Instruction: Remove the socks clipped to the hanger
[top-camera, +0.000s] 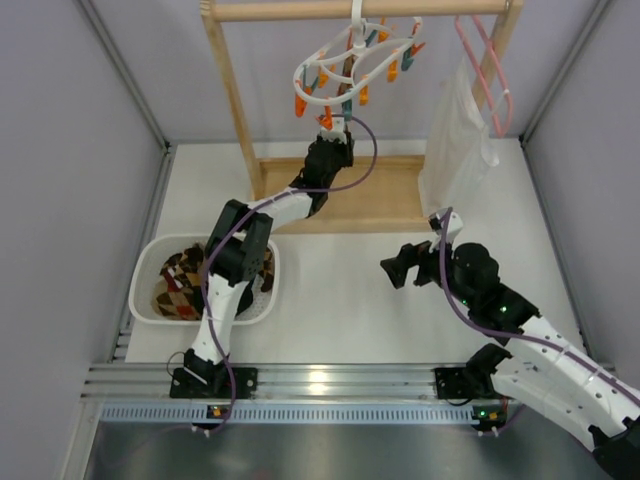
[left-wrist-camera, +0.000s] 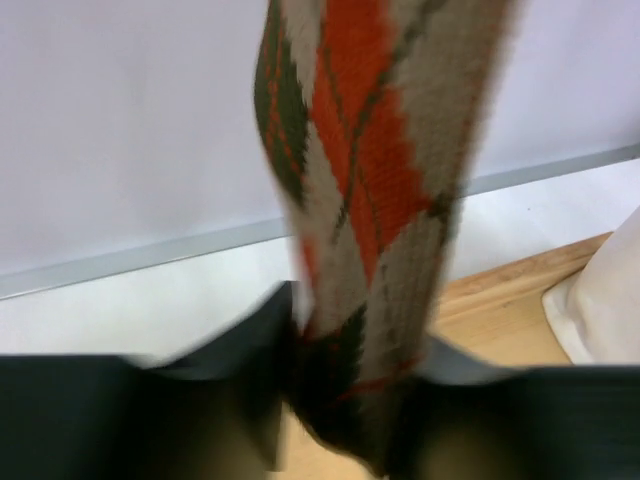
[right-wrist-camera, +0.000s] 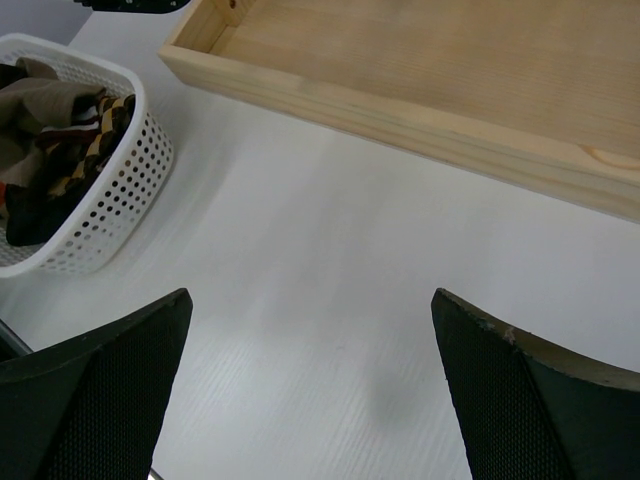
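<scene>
The white oval ring hanger (top-camera: 322, 68) with orange and teal clothespins hangs from the wooden rail. One argyle sock (top-camera: 347, 85) still hangs from it; in the left wrist view it is tan, orange and dark green (left-wrist-camera: 370, 150). My left gripper (top-camera: 336, 132) reaches up under the hanger and is shut on the sock's lower end (left-wrist-camera: 350, 390). Several more socks (top-camera: 180, 285) lie in the white basket (top-camera: 255, 310). My right gripper (top-camera: 398, 268) is open and empty above the table, its fingers (right-wrist-camera: 120, 370) spread wide.
The wooden rack has an upright (top-camera: 232, 100) and a flat base tray (top-camera: 385, 200), which also shows in the right wrist view (right-wrist-camera: 420, 60). A white bag-like garment (top-camera: 455, 140) hangs on a pink hanger (top-camera: 487, 62) at the right. The basket also shows in the right wrist view (right-wrist-camera: 120, 190).
</scene>
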